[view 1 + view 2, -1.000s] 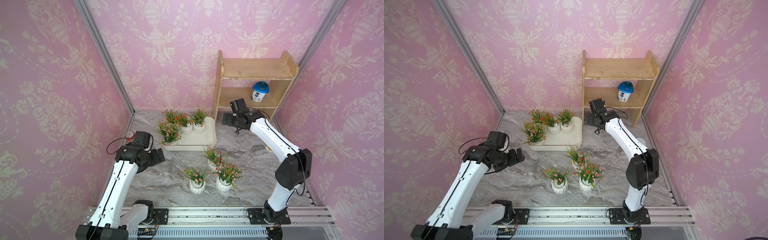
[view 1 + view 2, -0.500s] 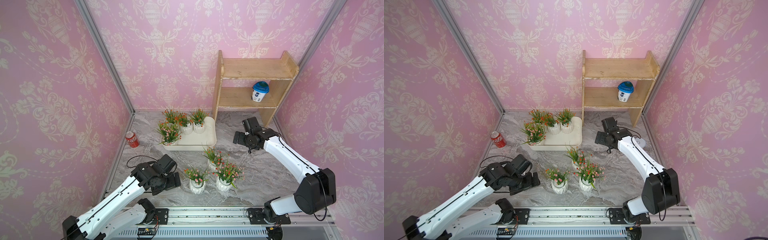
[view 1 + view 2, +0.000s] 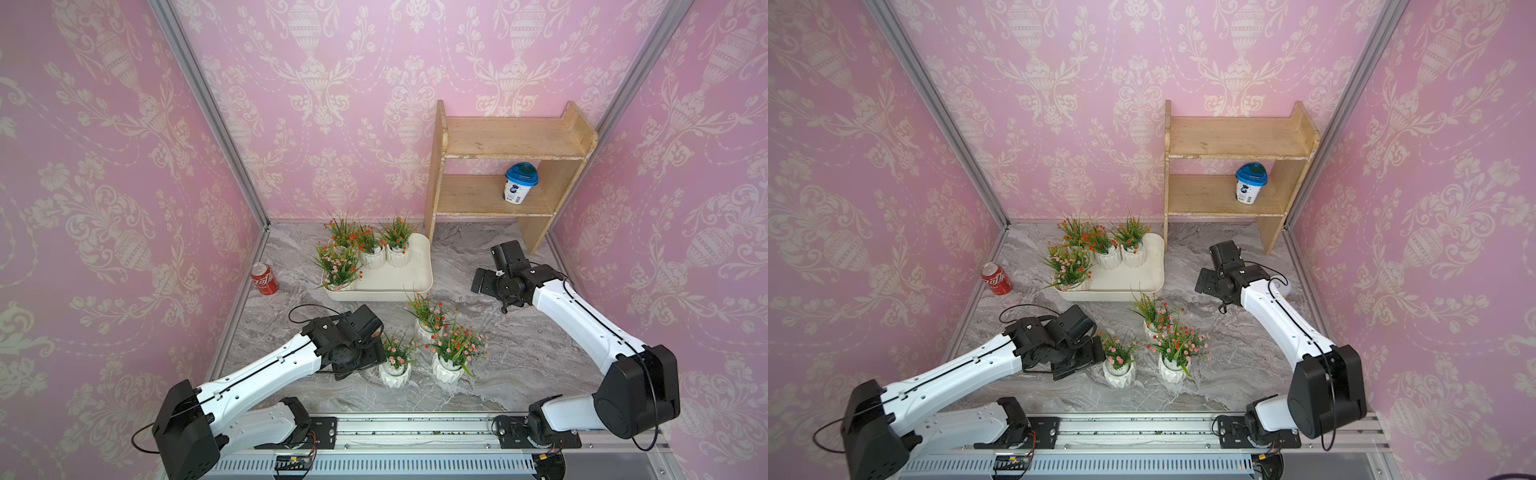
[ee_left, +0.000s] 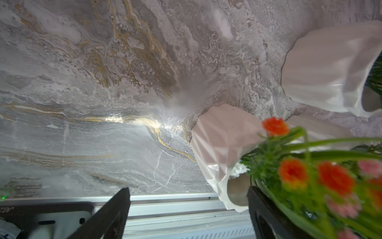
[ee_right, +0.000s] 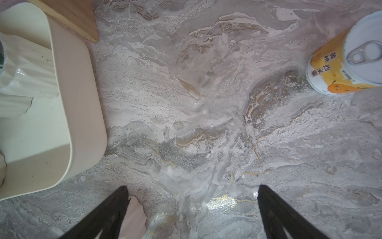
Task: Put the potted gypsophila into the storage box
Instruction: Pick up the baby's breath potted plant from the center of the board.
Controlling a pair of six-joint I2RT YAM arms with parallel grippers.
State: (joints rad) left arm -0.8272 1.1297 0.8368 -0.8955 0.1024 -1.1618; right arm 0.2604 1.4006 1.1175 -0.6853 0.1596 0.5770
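Observation:
In both top views the cream storage box (image 3: 415, 276) (image 3: 1144, 276) holds several potted gypsophila at its left and back. Three more stand on the marble in front of it: a front-left pot (image 3: 394, 374) (image 3: 1119, 374), a front-right pot (image 3: 448, 370) and one behind them (image 3: 424, 330). My left gripper (image 3: 376, 353) (image 3: 1096, 353) is low beside the front-left pot and open. In the left wrist view (image 4: 189, 207) that pot (image 4: 221, 144) leans in by one finger (image 4: 264, 213), its rim just inside it. My right gripper (image 3: 482, 282) (image 5: 192, 207) hangs open over bare marble right of the box (image 5: 82, 103).
A red cola can (image 3: 264, 279) lies left of the box by the wall. A wooden shelf (image 3: 498, 141) at the back right carries a blue-lidded cup (image 3: 519, 183). A yellow tin can (image 5: 334, 68) stands near my right arm. The arms' rail (image 3: 415, 432) runs along the front.
My left arm swung from beside the box down to the front-left pot, uncovering the cola can, and its jaws narrowed slightly. My right arm drew back from the shelf to the right of the box.

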